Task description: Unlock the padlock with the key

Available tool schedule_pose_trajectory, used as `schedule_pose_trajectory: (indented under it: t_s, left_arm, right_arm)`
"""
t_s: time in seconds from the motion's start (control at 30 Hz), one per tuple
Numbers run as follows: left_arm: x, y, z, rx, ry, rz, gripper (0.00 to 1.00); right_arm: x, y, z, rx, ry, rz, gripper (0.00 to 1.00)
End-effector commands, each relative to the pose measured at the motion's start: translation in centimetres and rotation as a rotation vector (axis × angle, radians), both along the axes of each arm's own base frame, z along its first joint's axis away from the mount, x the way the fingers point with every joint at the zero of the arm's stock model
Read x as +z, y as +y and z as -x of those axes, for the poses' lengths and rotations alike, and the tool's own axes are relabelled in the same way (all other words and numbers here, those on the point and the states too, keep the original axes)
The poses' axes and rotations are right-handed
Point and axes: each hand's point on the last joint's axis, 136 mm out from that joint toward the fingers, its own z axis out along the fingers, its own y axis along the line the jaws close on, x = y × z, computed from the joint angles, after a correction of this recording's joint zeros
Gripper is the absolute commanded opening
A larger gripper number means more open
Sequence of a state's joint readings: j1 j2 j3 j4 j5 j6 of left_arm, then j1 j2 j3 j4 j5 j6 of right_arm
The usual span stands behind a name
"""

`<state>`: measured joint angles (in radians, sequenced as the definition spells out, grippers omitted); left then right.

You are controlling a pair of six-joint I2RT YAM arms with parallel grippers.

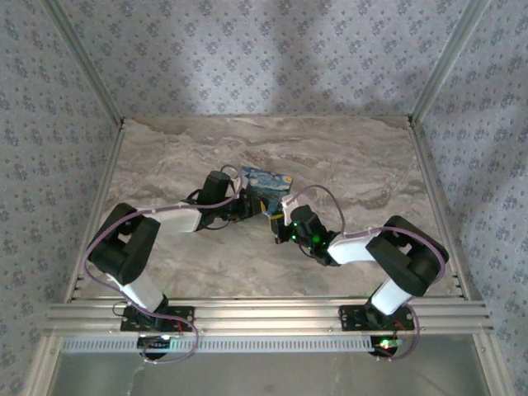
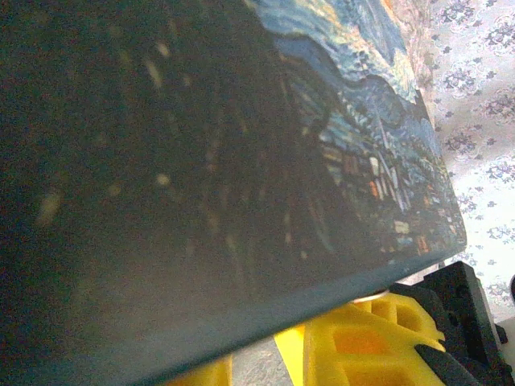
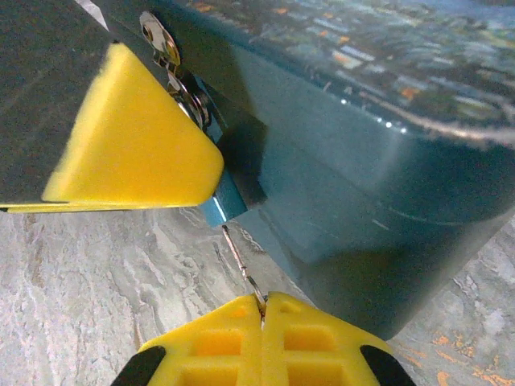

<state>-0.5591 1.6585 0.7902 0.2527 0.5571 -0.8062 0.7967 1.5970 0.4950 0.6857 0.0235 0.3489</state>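
Note:
The tiny blue padlock (image 3: 219,211) hangs from the silvery hasp (image 3: 165,44) on the front of the Starry-Night box (image 1: 268,183). Only its lower corner shows. A yellow finger (image 3: 129,137) of my left gripper (image 1: 243,206) lies across the padlock, and the left fingers (image 2: 362,338) stand a little apart under the box's edge, gripping it. My right gripper (image 3: 263,310) is shut on the key (image 3: 241,261). The key's thin metal blade runs up to the padlock's underside, its tip touching there. The key's head is hidden between the pads.
The box (image 3: 378,145) sits mid-table on the marble-patterned top (image 1: 355,165), close against both grippers. Patterned walls and aluminium posts (image 1: 433,82) close in the back and sides, and a rail (image 1: 264,318) runs along the near edge.

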Motion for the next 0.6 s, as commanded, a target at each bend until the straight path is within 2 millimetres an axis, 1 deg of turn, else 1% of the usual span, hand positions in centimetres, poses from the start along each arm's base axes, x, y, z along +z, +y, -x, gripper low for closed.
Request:
schedule_pose_trajectory:
  t_s: [0.0,0.23,0.57]
  left_arm:
    - [2.21,-0.72,0.07,-0.019,-0.043,0.05,0.23]
    - [2.14,-0.72,0.07,-0.018,-0.041,0.049,0.23]
    - [2.28,-0.86,0.12,-0.022,-0.042,0.052,0.23]
  right_arm:
    - [0.79,0.1,-1.11,-0.033,-0.022,-0.023,0.0]
    - [0.99,0.26,-1.32,-0.03,-0.028,-0.034,0.0]
    - [0.52,0.19,-1.51,-0.037,-0.02,-0.014,0.0]
